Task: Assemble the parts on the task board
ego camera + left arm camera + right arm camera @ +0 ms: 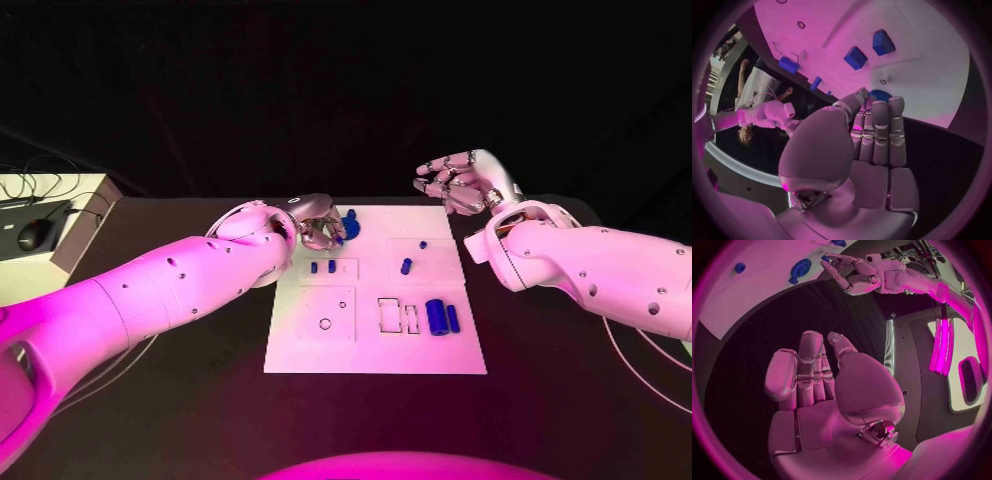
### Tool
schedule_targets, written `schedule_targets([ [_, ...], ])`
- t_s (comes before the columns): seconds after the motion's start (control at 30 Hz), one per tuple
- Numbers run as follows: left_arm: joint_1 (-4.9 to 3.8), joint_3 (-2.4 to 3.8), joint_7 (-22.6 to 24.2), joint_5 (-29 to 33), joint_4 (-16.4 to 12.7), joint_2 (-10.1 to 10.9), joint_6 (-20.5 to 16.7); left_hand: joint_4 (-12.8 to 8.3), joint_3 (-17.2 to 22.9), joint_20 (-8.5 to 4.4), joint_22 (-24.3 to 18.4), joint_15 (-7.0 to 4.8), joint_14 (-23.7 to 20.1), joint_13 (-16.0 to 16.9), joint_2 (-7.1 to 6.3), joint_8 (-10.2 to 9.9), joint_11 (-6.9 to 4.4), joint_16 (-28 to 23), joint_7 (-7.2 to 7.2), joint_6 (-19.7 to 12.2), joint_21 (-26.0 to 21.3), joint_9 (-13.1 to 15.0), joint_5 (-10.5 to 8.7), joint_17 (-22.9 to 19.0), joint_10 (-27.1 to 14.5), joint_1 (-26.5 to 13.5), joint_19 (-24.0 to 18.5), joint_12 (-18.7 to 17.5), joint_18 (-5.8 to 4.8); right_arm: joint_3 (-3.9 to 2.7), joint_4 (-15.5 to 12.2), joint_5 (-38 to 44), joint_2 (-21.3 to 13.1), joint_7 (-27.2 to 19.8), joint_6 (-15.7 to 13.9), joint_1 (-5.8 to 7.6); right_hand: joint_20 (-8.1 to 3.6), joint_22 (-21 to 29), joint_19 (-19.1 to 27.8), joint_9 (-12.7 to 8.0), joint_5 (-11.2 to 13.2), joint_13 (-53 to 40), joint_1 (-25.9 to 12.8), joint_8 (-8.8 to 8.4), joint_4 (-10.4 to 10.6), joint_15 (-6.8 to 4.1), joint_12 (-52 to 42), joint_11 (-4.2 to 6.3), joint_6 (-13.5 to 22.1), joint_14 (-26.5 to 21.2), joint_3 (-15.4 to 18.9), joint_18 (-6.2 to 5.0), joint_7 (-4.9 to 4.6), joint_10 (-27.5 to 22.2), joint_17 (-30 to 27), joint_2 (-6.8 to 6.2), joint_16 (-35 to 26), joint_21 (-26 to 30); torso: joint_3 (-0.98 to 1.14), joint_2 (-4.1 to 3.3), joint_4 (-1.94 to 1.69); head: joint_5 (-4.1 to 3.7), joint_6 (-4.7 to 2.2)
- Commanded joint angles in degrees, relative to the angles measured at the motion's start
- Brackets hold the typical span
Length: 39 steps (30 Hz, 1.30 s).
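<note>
The white board (378, 345) lies mid-table with blue pieces (443, 317) scattered on it. The left hand (320, 222) hovers over its 11 o'clock corner, fingers curled beside a blue piece (351, 227); whether it pinches it, I cannot tell. The right hand (464, 181), fingers apart and holding nothing, hangs off the board at 1 o'clock.

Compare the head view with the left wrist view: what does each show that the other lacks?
Head view alone: two long blue parts beside outlined slots. Left wrist view alone: two blue blocks seen close, and a round blue part past the fingertips. Both: the left robot hand over the board's far left corner, and the right robot hand raised off its far right corner.
</note>
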<state>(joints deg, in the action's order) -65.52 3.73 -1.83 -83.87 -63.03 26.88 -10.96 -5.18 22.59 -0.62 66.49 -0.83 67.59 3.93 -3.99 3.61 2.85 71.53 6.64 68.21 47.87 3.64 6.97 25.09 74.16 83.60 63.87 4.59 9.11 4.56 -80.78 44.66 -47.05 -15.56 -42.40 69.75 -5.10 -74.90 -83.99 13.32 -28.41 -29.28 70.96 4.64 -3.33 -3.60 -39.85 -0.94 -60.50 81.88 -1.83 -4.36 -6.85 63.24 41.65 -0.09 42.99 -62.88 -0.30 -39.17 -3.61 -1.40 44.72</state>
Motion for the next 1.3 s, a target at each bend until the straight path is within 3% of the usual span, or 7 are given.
schedule_targets([
  [0.03, -0.04, 0.69, -0.72, 2.60, -1.71, 1.16, -0.23, -0.11, -0.30, -0.08, -0.09, -0.05, 0.26, 0.02, 0.02, -0.03, 0.02, -0.38, -0.05, 0.42, -0.02, 0.07, 0.19, 0.15, 0.41, -0.27, 0.02, -0.33, 1.18, -0.04, 0.02, 0.41, -0.04, -0.60, 0.55, 0.03, 0.20, -3.86, -4.24, 0.05, -0.27, 0.08, -0.06, 0.34, -0.27, -0.05, -0.28, 0.30, -0.29, 0.52, -0.08, -0.01, -0.01, -0.21, 0.05, 0.29, -0.12, -0.31, -0.01, 0.25, -0.31, 0.03, 0.10],
  [0.27, -0.04, 1.54, -1.78, 3.23, -3.00, 2.95, 1.53, -0.05, -0.52, -0.07, -0.10, -0.05, 0.29, 0.01, -0.04, -0.03, 0.03, -0.54, -0.04, 0.42, -0.08, 0.07, 0.20, 0.39, 0.42, -0.23, 0.02, -0.36, 1.16, -0.04, 0.15, 0.41, -0.11, -0.52, 0.60, 0.03, 0.20, -3.86, -4.24, 0.05, -0.27, 0.08, -0.06, 0.34, -0.27, -0.05, -0.28, 0.30, -0.29, 0.52, -0.08, -0.01, -0.01, -0.21, 0.05, 0.29, -0.12, -0.31, -0.11, 0.68, -0.74, -0.08, 0.45],
  [0.5, 0.01, 1.64, -2.07, 3.43, -2.70, 3.31, 2.15, -0.02, -0.56, -0.05, -0.10, -0.05, 0.25, 0.00, -0.07, -0.03, 0.03, -0.60, -0.04, 0.41, -0.11, 0.07, 0.21, 0.45, 0.40, -0.21, -0.02, -0.38, 1.15, -0.04, 0.20, 0.42, -0.09, -0.53, 0.60, 0.02, 0.18, -3.88, -4.22, 0.10, -0.35, 0.19, -0.07, 0.32, -0.31, -0.06, -0.31, 0.30, -0.24, 0.55, -0.11, -0.01, -0.03, -0.24, 0.21, 0.26, -0.26, -0.24, -0.21, 0.63, -0.64, -0.07, 0.53],
  [0.67, 0.18, 1.55, -2.10, 3.34, -2.18, 3.44, 2.17, -0.02, -0.56, -0.05, -0.10, -0.05, 0.25, 0.00, -0.07, -0.03, 0.03, -0.60, -0.04, 0.41, -0.11, 0.07, 0.21, 0.45, 0.40, -0.21, -0.02, -0.38, 1.15, -0.04, 0.20, 0.43, -0.11, -0.51, 0.61, 0.01, 0.18, -3.88, -4.22, 0.10, -0.35, 0.19, -0.07, 0.32, -0.31, -0.06, -0.31, 0.30, -0.24, 0.55, -0.11, -0.01, -0.03, -0.24, 0.21, 0.26, -0.26, -0.24, -0.12, 0.60, -0.72, -0.07, 0.56],
  [0.97, 1.16, 1.31, -1.59, 2.94, -0.60, 2.57, 1.58, 0.05, -0.62, 0.00, -0.05, -0.04, 0.24, 0.02, -0.13, -0.04, 0.05, -0.76, 0.01, 0.33, -0.12, 0.07, 0.20, 0.68, 0.39, -0.06, -0.07, -0.37, 1.20, -0.04, 0.16, 0.44, -0.04, -0.51, 0.62, 0.01, 0.18, -3.88, -4.22, 0.10, -0.35, 0.19, -0.07, 0.32, -0.31, -0.06, -0.31, 0.30, -0.24, 0.55, -0.11, -0.01, -0.03, -0.24, 0.21, 0.26, -0.26, -0.24, -0.18, 0.55, -0.63, -0.03, 0.66],
  [1.3, 1.72, 0.61, -1.17, 2.55, 0.94, 1.37, 1.89, 0.11, -0.68, 0.01, 0.00, -0.04, 0.26, 0.02, -0.14, -0.03, 0.04, -0.82, -0.01, 0.37, -0.11, 0.07, 0.21, 0.83, 0.41, 0.01, -0.08, -0.35, 1.21, -0.04, 0.15, 0.45, 0.02, -0.50, 0.63, 0.00, 0.18, -3.88, -4.22, 0.10, -0.35, 0.19, -0.07, 0.32, -0.31, -0.06, -0.31, 0.30, -0.24, 0.55, -0.11, -0.01, -0.03, -0.24, 0.21, 0.26, -0.26, -0.24, -0.11, 0.53, -0.64, -0.10, 0.81],
])
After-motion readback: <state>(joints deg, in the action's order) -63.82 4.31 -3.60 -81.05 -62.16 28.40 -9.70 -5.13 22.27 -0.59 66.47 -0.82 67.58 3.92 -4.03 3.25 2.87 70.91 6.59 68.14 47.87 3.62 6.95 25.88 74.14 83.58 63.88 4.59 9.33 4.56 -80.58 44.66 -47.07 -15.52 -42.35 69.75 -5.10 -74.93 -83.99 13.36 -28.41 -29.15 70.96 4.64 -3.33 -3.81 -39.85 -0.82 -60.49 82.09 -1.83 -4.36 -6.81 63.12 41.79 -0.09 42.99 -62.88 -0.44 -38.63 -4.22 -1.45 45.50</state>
